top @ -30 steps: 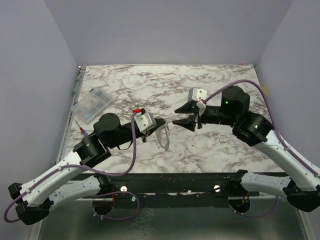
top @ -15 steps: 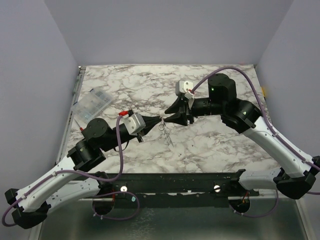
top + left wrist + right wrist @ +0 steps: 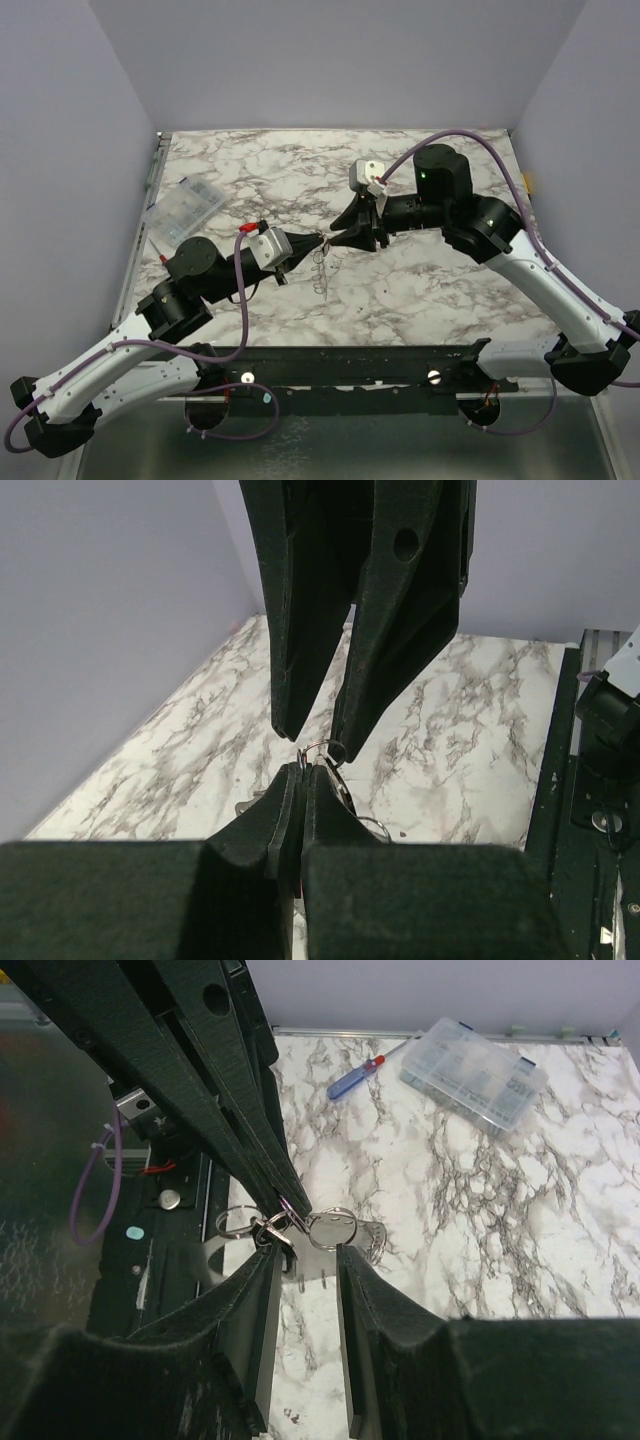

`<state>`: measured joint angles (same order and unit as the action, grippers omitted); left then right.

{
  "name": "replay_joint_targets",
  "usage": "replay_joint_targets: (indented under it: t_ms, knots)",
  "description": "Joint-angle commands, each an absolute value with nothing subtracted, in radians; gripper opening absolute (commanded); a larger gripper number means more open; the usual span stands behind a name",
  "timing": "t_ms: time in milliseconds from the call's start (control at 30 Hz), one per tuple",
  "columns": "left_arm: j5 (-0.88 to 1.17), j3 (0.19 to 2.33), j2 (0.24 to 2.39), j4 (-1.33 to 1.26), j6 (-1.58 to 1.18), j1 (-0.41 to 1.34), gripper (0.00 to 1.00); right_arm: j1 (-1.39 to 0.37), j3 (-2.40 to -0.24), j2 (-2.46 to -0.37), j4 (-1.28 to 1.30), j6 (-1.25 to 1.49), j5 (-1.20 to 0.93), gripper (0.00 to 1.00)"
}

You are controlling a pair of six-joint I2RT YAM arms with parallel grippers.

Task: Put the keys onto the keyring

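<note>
Above the table's middle my left gripper (image 3: 318,241) and right gripper (image 3: 337,238) meet tip to tip. The left gripper (image 3: 303,770) is shut on the thin silvery keyring (image 3: 325,748), whose loop sticks out past its tips. In the right wrist view the keyring (image 3: 332,1227) hangs with a flat silvery piece behind it and a small dark key (image 3: 268,1232) beside a second loop (image 3: 233,1222). My right gripper (image 3: 305,1255) stands open, its fingertips flanking this bunch and the left one touching the dark key. The bunch dangles below the tips (image 3: 320,265).
A clear plastic box (image 3: 187,210) lies at the table's left side, also seen in the right wrist view (image 3: 475,1072). A blue-handled screwdriver (image 3: 355,1077) lies next to it. The black frame with the arm bases runs along the near edge (image 3: 350,365).
The left gripper has lifted the keyring a little higher. The right gripper has moved left to meet it and its jaws have narrowed. Little has moved in the last half second.
</note>
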<state>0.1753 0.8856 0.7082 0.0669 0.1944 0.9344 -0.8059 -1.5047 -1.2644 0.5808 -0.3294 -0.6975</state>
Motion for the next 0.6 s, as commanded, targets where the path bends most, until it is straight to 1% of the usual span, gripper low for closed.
replay_joint_targets:
  t_ms: [0,167,233,367,567]
  knots:
    - [0.152,0.888,0.71,0.011,0.181,0.932,0.0,-0.813,-1.552,-1.282,0.639,-0.317,-0.71,0.38]
    - [0.113,0.887,0.723,0.01,0.179,0.931,0.0,-0.813,-1.539,-1.257,0.645,-0.31,-0.685,0.54]
    - [0.116,0.892,0.729,0.008,0.174,0.931,0.0,-0.813,-1.537,-1.256,0.641,-0.302,-0.679,0.58]
    - [0.128,0.895,0.736,0.004,0.17,0.932,0.0,-0.813,-1.538,-1.271,0.62,-0.277,-0.64,0.58]
    - [0.093,0.919,0.763,0.003,0.165,0.931,0.0,-0.813,-1.531,-1.271,0.58,-0.245,-0.633,0.52]
